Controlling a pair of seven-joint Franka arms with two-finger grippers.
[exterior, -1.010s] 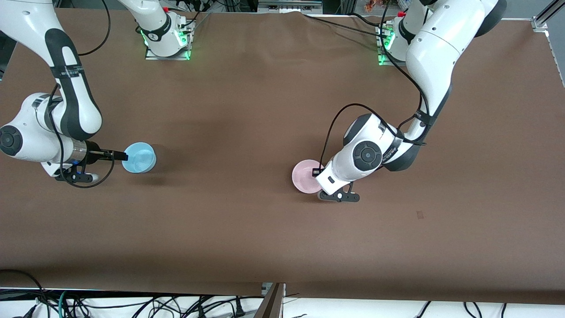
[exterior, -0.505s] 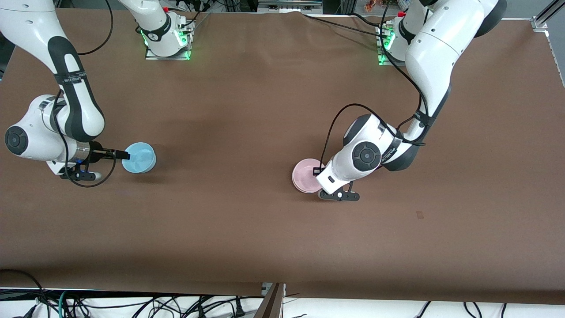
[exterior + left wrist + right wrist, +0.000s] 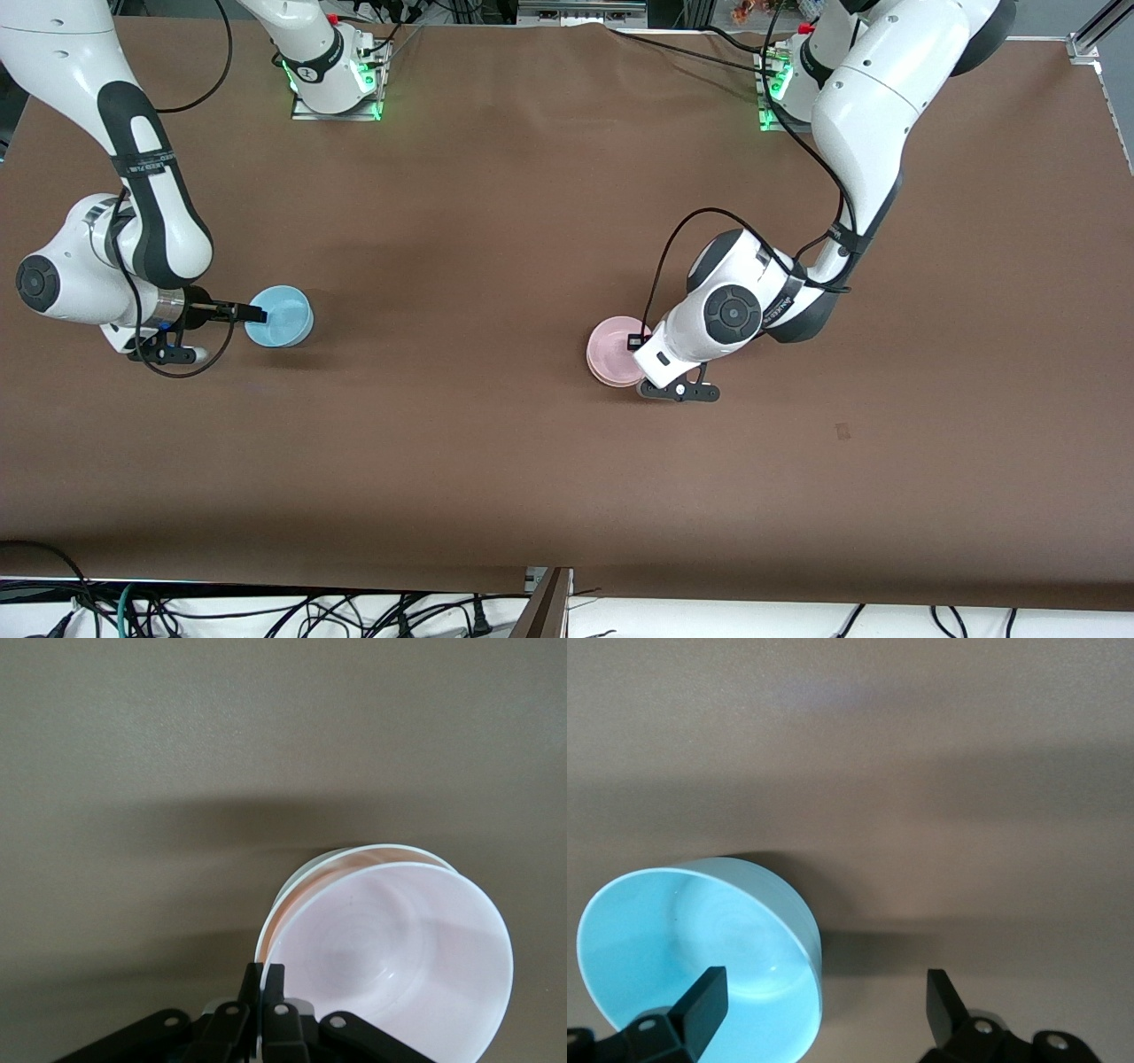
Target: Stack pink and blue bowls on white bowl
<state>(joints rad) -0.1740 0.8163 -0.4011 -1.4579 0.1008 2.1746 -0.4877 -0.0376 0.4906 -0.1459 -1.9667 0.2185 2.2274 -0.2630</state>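
The pale pink bowl (image 3: 613, 348) sits near the table's middle, toward the left arm's end. My left gripper (image 3: 636, 341) is shut on its rim, which is pinched between the fingers in the left wrist view (image 3: 264, 979). There the pink bowl (image 3: 399, 948) lies tilted in a white bowl, of which only a thin rim (image 3: 390, 848) shows. The light blue bowl (image 3: 282, 316) stands toward the right arm's end. My right gripper (image 3: 257, 314) is open astride its rim. In the right wrist view (image 3: 822, 997) one finger is inside the blue bowl (image 3: 691, 939) and one outside.
The brown table cloth (image 3: 496, 221) is bare round both bowls. The two arm bases (image 3: 337, 84) with green lights stand at the table edge farthest from the front camera. Cables hang below the nearest table edge (image 3: 354, 611).
My right gripper has slid a little farther over the blue bowl's rim. My left gripper and the pink bowl have hardly moved.
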